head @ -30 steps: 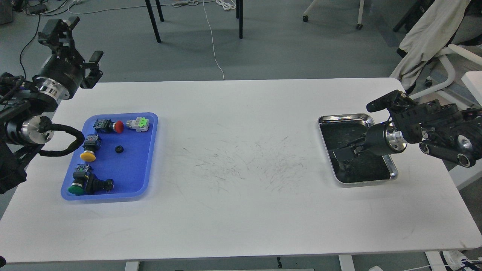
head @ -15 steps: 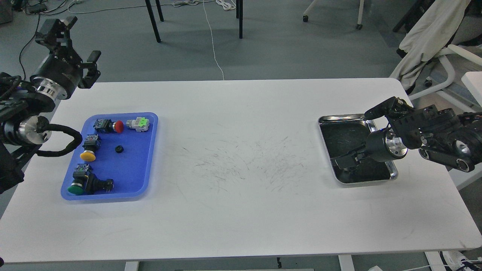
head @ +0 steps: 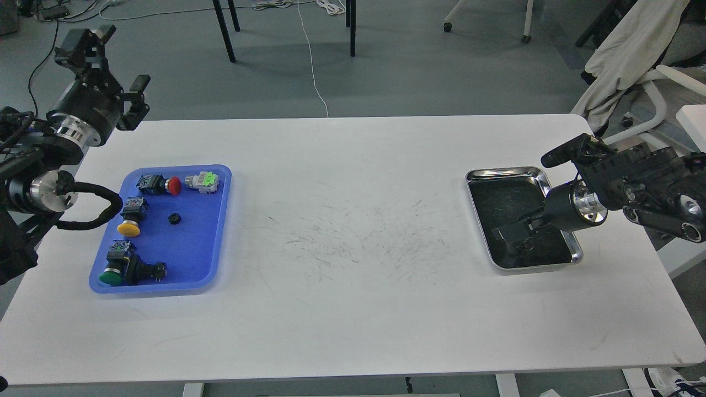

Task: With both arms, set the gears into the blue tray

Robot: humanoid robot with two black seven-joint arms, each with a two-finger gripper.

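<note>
- The rectangular bright blue plastic tray with its low raised rim lies on the left part of the white tabletop, within the left arm's reach, which suits it as the drop-off point.
- One tiny black toothed gear already rests near the middle of that tray, apart from the coloured-cap push-button switches ranged along its left and far sides.
- The shiny steel tray with black lining sits well apart at the right of the tabletop; it looks like the place gears are drawn from, though against the dark lining I cannot make out any gear in it.
- The right pincer hovers above the near part of the steel tray, probably to pick from there; it shows dark against the black lining, so I cannot tell whether its fingers are spread or pinching anything.
- The left pincer is held high beyond the far left corner of the tabletop, fingers spread and empty, clear of the blue tray so it blocks nothing there.
</note>
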